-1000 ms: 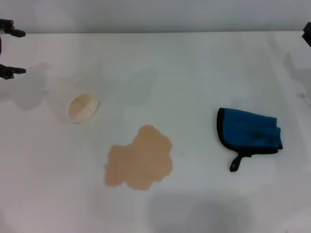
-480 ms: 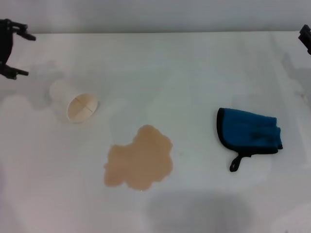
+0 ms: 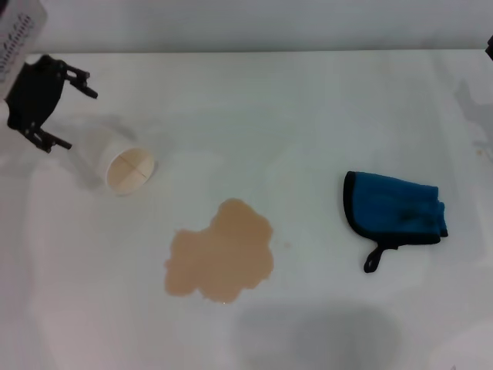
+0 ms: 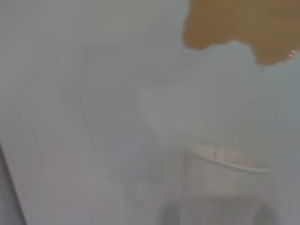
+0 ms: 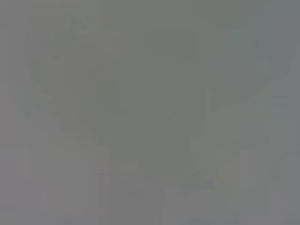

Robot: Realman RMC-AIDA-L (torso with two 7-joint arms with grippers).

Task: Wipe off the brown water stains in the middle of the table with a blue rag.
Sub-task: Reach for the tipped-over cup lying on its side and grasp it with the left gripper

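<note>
The brown water stains (image 3: pixel 222 253) form one tan puddle in the middle of the white table (image 3: pixel 308 116). Part of the puddle also shows in the left wrist view (image 4: pixel 243 23). The blue rag (image 3: pixel 394 210) lies flat to the puddle's right, its black loop strap toward the front. My left gripper (image 3: pixel 81 120) is open at the far left, just above the rear end of a white paper cup, and holds nothing. Only a dark sliver of my right gripper (image 3: pixel 490 49) shows at the far right edge, well away from the rag.
A white paper cup (image 3: pixel 122 163) with a beige inside lies on its side left of the puddle, mouth toward me. It also shows in the left wrist view (image 4: pixel 225 187). The right wrist view is plain grey.
My left gripper has moved in from the left edge toward the cup. My right gripper has slid further out of the right edge. Rag, puddle and cup have not moved.
</note>
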